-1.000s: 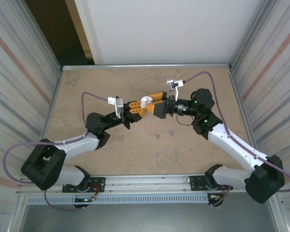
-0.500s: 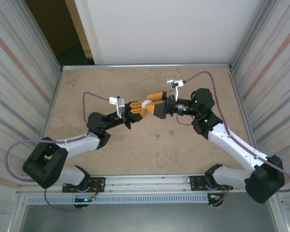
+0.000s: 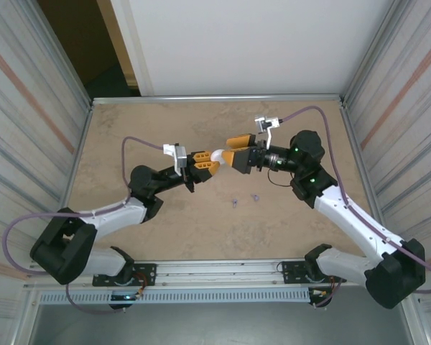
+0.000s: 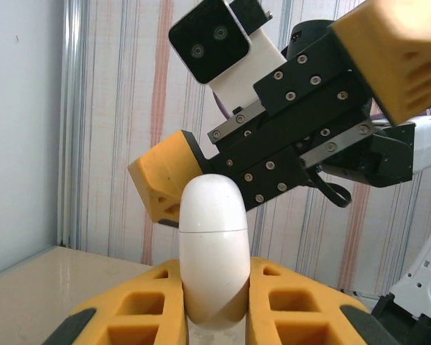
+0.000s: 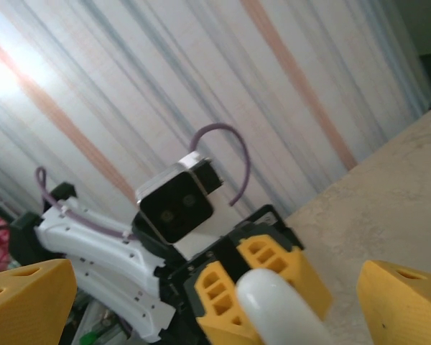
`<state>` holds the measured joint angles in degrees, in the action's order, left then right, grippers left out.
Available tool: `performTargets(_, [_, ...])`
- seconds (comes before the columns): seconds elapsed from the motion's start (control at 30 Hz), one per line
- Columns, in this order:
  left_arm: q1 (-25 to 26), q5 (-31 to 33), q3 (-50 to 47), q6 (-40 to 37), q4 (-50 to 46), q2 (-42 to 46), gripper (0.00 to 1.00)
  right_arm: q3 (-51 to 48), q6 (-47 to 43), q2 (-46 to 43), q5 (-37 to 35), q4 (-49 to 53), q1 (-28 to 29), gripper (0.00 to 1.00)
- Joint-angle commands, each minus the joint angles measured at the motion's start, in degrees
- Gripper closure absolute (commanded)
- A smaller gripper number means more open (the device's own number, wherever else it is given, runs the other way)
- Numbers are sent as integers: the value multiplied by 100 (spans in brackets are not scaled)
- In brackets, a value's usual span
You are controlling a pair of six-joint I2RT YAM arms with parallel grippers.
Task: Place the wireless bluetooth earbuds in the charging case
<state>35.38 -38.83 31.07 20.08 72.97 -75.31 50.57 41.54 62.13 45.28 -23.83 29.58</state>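
My left gripper [image 3: 209,163] is shut on a closed white pebble-shaped charging case [image 3: 217,154], holding it above the table. In the left wrist view the case [image 4: 214,248] stands upright between the orange fingers [image 4: 147,305]. My right gripper [image 3: 233,149] is open and faces the case from the right; one of its orange fingers [image 4: 165,183] sits just behind the case's top. In the right wrist view the case [image 5: 276,309] lies between that gripper's spread fingers [image 5: 25,302]. Two tiny purple earbuds [image 3: 234,202] [image 3: 255,196] lie on the table below. The coral-red and white earbuds are out of view.
The beige table [image 3: 129,129] is fenced by striped side walls [image 3: 36,108] and a white back panel [image 3: 237,43]. A metal rail [image 3: 223,269] runs along the near edge between the arm bases.
The right gripper has drawn back a little to the right, away from the case. The left gripper still holds the case, in about the same place.
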Motion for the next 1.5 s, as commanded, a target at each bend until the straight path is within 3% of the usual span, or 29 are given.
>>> performTargets(0.0, [22,158,47,-395,-600,430,100,-183,98,-323,-349,223,-250,1])
performTargets(0.27, [25,365,90,-1033,-3047,1162,100,-534,31,-769,-1400,1616,-758,1])
performTargets(0.57, [22,1167,135,-1021,-4647,1072,100,-609,-307,-671,-2233,2517,-822,1])
performTargets(1.1, [26,2234,687,-409,-6241,-272,100,-640,-383,-388,-2468,2680,-816,1])
performTargets(1.47, [28,1849,1236,-128,-6369,-1345,100,-628,-383,-360,-2568,2723,-814,1])
